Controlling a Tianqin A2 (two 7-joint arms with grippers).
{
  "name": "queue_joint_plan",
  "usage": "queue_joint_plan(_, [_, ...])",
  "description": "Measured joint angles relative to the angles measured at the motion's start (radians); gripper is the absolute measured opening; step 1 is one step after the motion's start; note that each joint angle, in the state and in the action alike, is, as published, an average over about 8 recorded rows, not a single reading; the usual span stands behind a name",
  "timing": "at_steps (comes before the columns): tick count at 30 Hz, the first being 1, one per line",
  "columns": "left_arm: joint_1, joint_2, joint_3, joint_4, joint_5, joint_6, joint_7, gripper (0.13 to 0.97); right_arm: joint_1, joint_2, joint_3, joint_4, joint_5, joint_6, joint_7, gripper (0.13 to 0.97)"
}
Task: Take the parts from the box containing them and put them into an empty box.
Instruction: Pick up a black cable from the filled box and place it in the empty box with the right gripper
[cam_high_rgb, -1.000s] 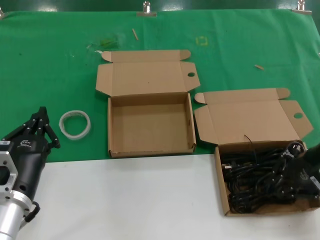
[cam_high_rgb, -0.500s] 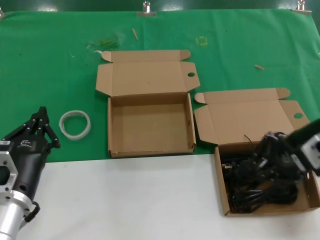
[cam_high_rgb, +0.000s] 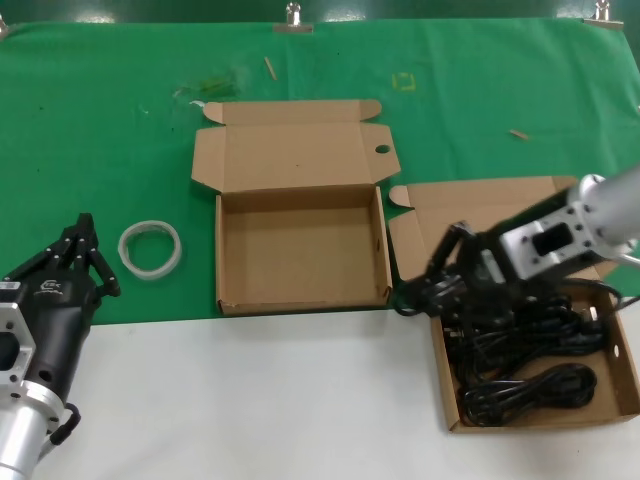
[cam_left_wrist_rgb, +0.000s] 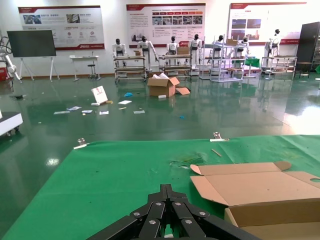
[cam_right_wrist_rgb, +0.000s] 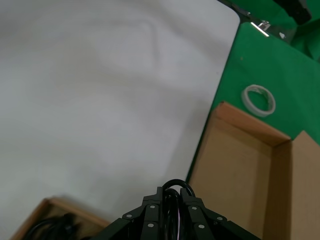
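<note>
The right gripper (cam_high_rgb: 425, 295) is clamped on a bundle of black cords (cam_high_rgb: 500, 325) — a loop of cord shows between its closed fingers (cam_right_wrist_rgb: 170, 200) in the right wrist view. It hangs over the far-left corner of the full box (cam_high_rgb: 625, 385), at the edge facing the empty box (cam_high_rgb: 300, 297). More cords lie coiled inside the full box. The empty box sits open, its flap lid laid back on the green mat (cam_high_rgb: 100, 120). Left of it lies a whitish ring (cam_high_rgb: 150, 249). Beyond the ring the left gripper (cam_high_rgb: 80, 250) waits over the bench (cam_high_rgb: 250, 400), fingers pinched together, holding nothing.
</note>
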Motion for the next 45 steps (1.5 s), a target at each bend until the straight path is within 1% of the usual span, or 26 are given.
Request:
queue_joint_plan(14, [0.0,0.0,0.0,0.0,0.0,0.0,0.0,0.14,0.095,-0.194,-0.078,-0.113,-0.093,0.091,0.058,0.193])
queue_joint_plan(23, [0.0,0.0,0.0,0.0,0.0,0.0,0.0,0.14,0.138,-0.315,-0.118,-0.213,-0.13,0.149,0.059,0.193])
queue_joint_plan(30, [0.0,0.0,0.0,0.0,0.0,0.0,0.0,0.14,0.164,-0.404,-0.139,-0.316,-0.146,0.2,0.028,0.193])
queue_joint_plan(37, [0.0,0.0,0.0,0.0,0.0,0.0,0.0,0.14,0.189,-0.488,-0.15,-0.447,-0.151,0.258,-0.031,0.193])
queue_joint_plan(45, [0.0,0.0,0.0,0.0,0.0,0.0,0.0,0.14,0.203,-0.554,-0.152,-0.585,-0.148,0.31,-0.108,0.193])
